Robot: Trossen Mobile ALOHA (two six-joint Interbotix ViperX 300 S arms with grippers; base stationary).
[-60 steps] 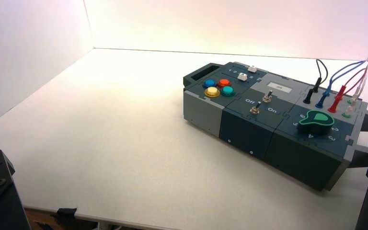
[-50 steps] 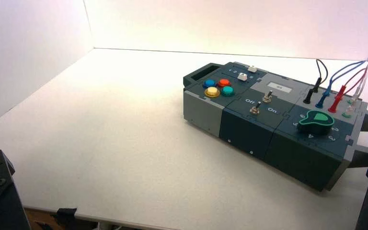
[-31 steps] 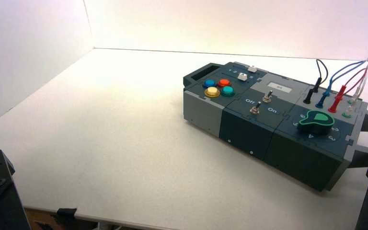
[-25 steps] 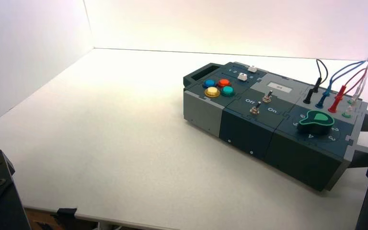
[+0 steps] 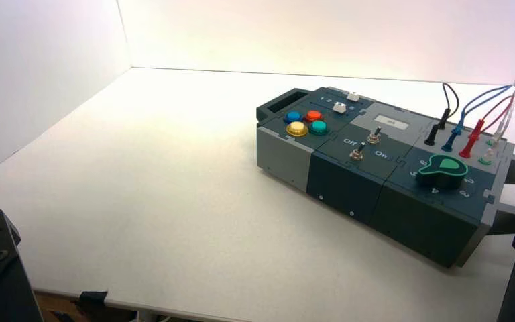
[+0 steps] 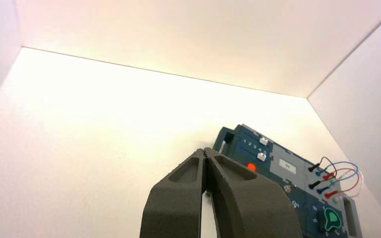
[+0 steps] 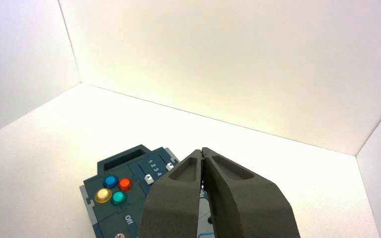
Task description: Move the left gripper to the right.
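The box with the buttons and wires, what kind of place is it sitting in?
Likely a robot test enclosure: the box sits on a white table ringed by plain white walls.

One box (image 5: 375, 181) on one counter (image 5: 161, 194). On the box: four round buttons, one each in blue (image 5: 293, 116), red (image 5: 314, 115), yellow (image 5: 296, 128) and green (image 5: 318, 127); two white sliders (image 5: 339, 107); two metal toggle switches (image 5: 374, 136); one green knob (image 5: 442, 170); four clearly countable wires, one black (image 5: 432, 136), one blue (image 5: 450, 140), one red (image 5: 469, 145), one white (image 5: 495, 138); two side handles (image 5: 283, 103)
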